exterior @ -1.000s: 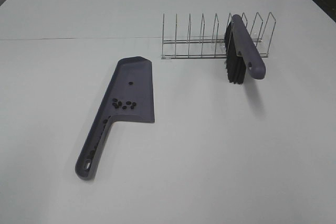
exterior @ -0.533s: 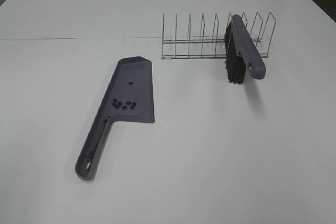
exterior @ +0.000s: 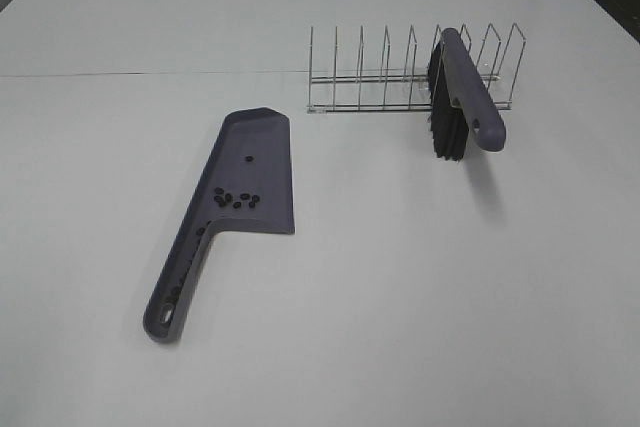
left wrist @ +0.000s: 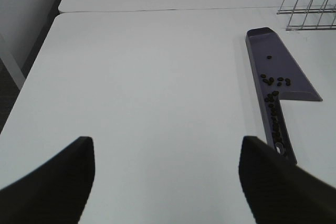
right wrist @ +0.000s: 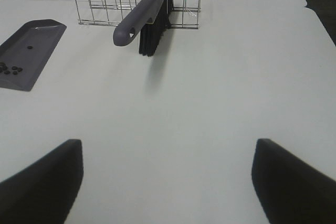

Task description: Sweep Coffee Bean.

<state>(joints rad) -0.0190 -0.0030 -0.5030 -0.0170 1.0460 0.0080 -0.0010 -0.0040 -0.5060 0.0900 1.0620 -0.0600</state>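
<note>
Exterior high showed the coffee beans point(exterior: 236, 199) lying inside the dustpan point(exterior: 262, 137), several down its handle channel, and none visible on the white worktop point(exterior: 400, 277). The brush point(exterior: 463, 92) rested in the wire rack point(exterior: 360, 72). Both the left hand point(left wrist: 167, 174) and right hand point(right wrist: 168, 177) stood wide open, empty. The sweeping looked finished.

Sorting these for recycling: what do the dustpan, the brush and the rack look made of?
The grey-purple flat dustpan looks like matte moulded plastic, evenly coloured. The grey-handled black-bristled brush seems the same plastic, with probably synthetic bristles. The thin silver divider rack looks like shiny metal wire.
</note>
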